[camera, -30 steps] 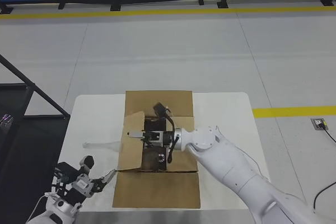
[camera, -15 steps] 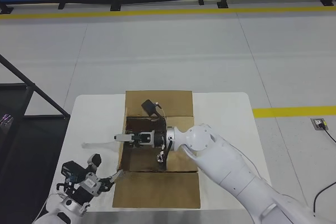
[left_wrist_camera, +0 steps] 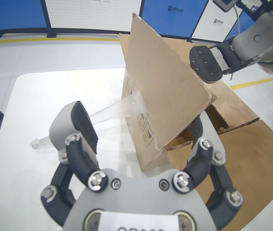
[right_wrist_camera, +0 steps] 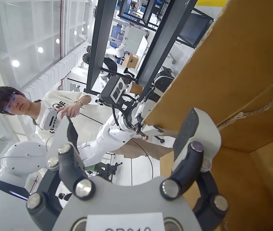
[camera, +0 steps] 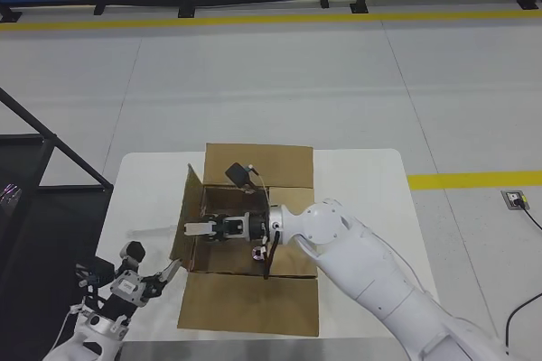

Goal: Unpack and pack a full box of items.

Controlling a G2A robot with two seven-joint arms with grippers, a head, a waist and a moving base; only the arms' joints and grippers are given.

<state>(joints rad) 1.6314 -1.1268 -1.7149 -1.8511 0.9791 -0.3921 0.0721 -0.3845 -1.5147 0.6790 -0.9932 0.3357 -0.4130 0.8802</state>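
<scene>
Since a second ago the right gripper has pushed outward across the box, and the box's left flap, which leaned inward before, now stands nearly upright. My left gripper has edged up and away from the box's near left corner.

On the right wrist view the right gripper's jaws are spread wide, and the flap's torn corner shows in the gap between them. I cannot tell whether either pad touches the cardboard. From the left wrist camera I see one of its pads just past the flap's top edge, on the inner side; the other is behind the cardboard.

The left gripper hovers low over the table, jaws apart and holding nothing. One of its fingers is partly hidden behind the flap's lower corner.

A clear plastic piece lies on the table beside the box. Its far end runs up against the box wall under the flap, and I cannot make out what it is.

The box's inside is dark and largely covered by the right arm, so I cannot see its contents.
</scene>
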